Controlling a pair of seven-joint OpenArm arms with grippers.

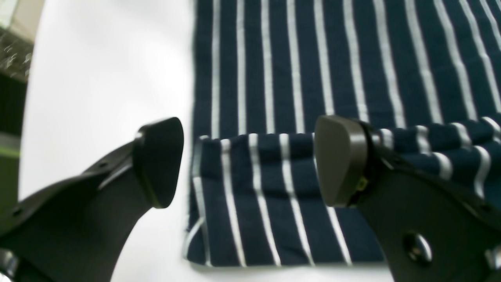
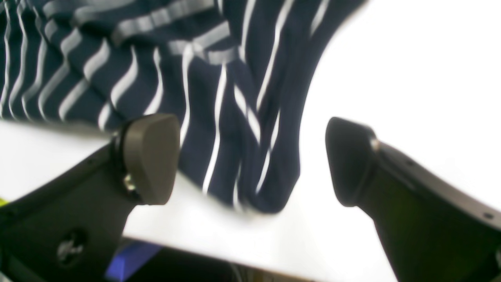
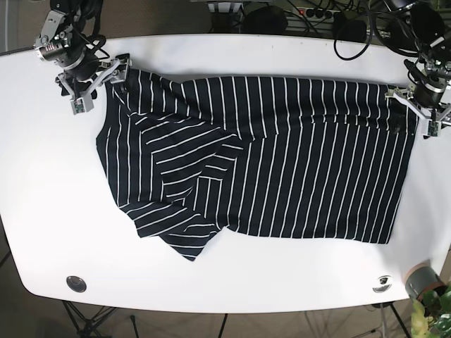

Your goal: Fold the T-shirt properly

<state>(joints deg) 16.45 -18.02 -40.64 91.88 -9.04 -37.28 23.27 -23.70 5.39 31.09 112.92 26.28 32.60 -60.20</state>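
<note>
Navy T-shirt (image 3: 282, 155) with thin white stripes lies spread across the middle of the white worktop (image 3: 42, 211), body flat toward the base view's right, sleeves and shoulder end bunched toward that view's left, one sleeve folded over the chest and another point of cloth sticking out toward the near edge. Left hand (image 3: 425, 111) sits at the far right corner of the shirt in the base view. In the left wrist view the left hand (image 1: 250, 160) is released, jaws wide apart, straddling a narrow turned-over flap (image 1: 258, 196) at the shirt's corner; one fingertip (image 1: 158, 160) over bare worktop just beside the cloth edge, the other over the striped fabric. Whether the tips touch the surface, cannot tell. Right hand (image 3: 97, 76) is at the far left corner of the shirt in the base view. Right wrist view is blurred: the right hand (image 2: 252, 160) is also released, jaws spread, with a rumpled tongue of striped cloth (image 2: 235, 156) lying between them, nearer one pad; nothing gripped. Worktop edge shows below that cloth.
</note>
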